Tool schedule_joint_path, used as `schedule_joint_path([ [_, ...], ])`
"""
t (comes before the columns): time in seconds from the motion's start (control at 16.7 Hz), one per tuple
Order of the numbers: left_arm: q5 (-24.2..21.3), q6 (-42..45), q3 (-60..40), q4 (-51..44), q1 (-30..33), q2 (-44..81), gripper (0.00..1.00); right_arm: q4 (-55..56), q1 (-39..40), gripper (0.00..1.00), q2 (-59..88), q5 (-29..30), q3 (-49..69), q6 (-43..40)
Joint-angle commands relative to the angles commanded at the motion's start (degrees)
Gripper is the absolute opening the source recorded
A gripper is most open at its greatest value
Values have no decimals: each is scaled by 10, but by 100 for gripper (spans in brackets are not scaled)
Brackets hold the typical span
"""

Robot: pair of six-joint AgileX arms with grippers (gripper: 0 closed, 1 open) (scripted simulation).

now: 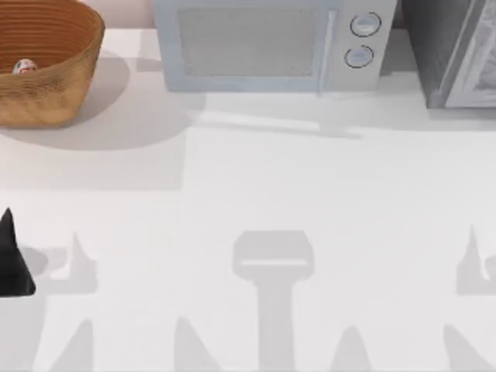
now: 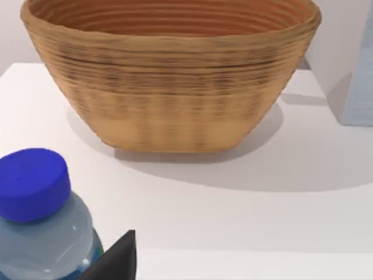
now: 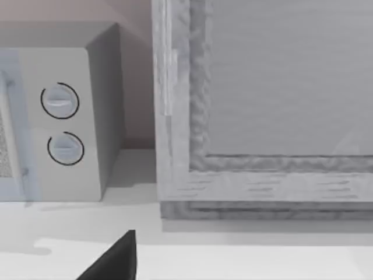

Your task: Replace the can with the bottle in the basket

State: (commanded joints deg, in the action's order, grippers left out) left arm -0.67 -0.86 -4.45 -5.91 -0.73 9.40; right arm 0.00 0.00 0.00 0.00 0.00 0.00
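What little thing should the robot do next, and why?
Probably the left tool, at the table's left edge, should move to the basket to take out the can before taking hold of the clear plastic bottle with the blue cap right beside it. The small white can with red markings lies in the round woven wicker basket, so the swap isn't done. The right tool sits idle by the grey microwave.

The basket (image 1: 46,66) at the table's (image 1: 248,201) far left holds the can (image 1: 24,67), beside a microwave (image 1: 267,43).
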Motion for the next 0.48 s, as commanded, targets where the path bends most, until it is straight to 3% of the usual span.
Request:
schedule_joint_path([
  [0.48, -30, 5, -248, -141, -16, 276, 100, 0, 0, 100, 0, 0, 0, 0],
])
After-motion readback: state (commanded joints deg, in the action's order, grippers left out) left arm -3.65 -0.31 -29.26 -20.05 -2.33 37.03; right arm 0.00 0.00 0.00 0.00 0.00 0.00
